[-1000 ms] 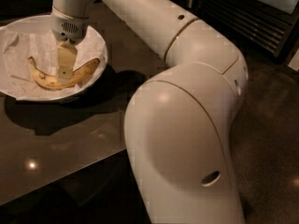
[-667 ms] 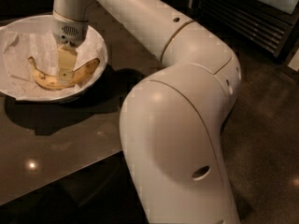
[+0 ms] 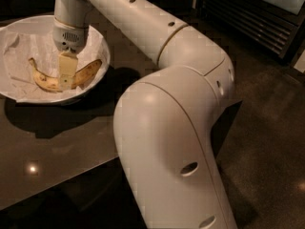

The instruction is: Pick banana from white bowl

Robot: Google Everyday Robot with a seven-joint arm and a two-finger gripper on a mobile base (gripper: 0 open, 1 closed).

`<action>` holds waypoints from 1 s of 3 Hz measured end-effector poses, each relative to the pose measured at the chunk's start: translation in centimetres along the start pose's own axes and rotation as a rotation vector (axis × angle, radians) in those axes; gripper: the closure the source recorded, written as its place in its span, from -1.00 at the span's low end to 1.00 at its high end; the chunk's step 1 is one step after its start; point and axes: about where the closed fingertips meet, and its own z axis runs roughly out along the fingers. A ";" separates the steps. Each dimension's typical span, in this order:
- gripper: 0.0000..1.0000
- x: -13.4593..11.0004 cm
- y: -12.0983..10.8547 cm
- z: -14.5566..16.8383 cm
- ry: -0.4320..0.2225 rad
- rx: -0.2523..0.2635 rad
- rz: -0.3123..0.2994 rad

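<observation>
Down in the paper-lined round white bowl, end effector sits over the curved speckled yellow banana, mid-length. Clamped or apart: cannot tell.

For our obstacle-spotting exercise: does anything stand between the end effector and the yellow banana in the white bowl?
Nothing visible does. The end effector reaches down into the round, paper-lined white bowl and sits right at the middle of the curved, brown-speckled yellow banana, overlapping it in the camera view.
</observation>
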 end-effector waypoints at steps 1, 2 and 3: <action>-0.50 -0.3 0.0 0.9 0.010 -0.020 -0.007; -0.48 -0.5 -0.1 1.7 0.019 -0.035 -0.013; -0.13 -0.5 -0.1 1.7 0.020 -0.035 -0.013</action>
